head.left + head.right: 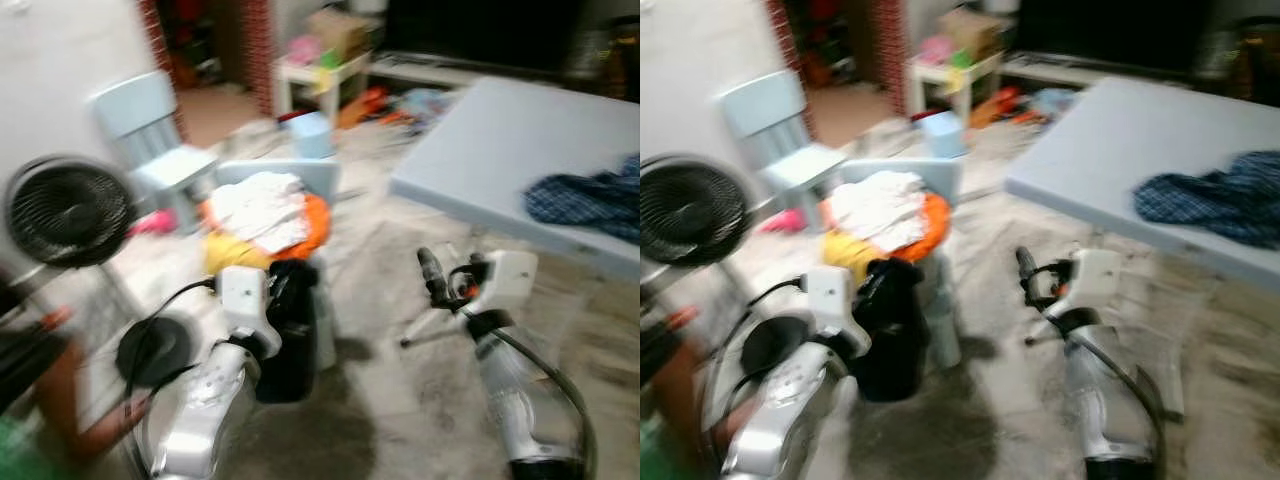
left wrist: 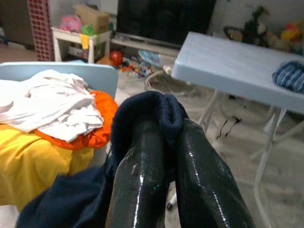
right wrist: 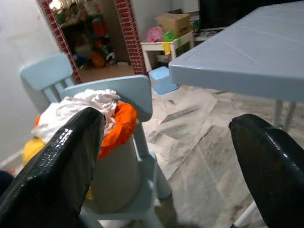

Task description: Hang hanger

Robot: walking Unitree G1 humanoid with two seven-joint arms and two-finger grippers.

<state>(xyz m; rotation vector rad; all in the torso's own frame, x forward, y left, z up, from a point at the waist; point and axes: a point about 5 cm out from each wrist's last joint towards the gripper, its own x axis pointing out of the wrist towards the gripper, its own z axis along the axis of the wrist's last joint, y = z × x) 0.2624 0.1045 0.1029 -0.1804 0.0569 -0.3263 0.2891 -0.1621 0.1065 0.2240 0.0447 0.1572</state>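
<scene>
No hanger can be made out anywhere; the thing actually in hand is a dark navy garment [image 2: 142,114], pinched between the two fingers of the left gripper [image 2: 173,166], which are pressed together on a fold of it while the rest hangs below the wrist. In the head views the same cloth hangs as a dark bundle [image 1: 290,330] just beside a pale blue chair [image 3: 128,92] piled with white [image 2: 52,102], orange [image 2: 97,128] and yellow clothes [image 2: 33,161].

The right gripper [image 3: 166,166] is held forward over the floor with its fingers wide apart and nothing between them. A grey folding table [image 1: 500,150] stands to the right with a blue checked cloth [image 1: 590,200] on it; a black fan [image 1: 65,210] stands to the left.

The step, as I judge it, is carrying the garment off to be hung, so the grip should stay firm on that fold and the cloth be lifted clear of the chair so it does not drag the pile along.

The head views are blurred and give only the layout; the left wrist view alone shows the clamped fold sharply, and the right wrist view shows the empty gap between the fingers and the chair back beyond
</scene>
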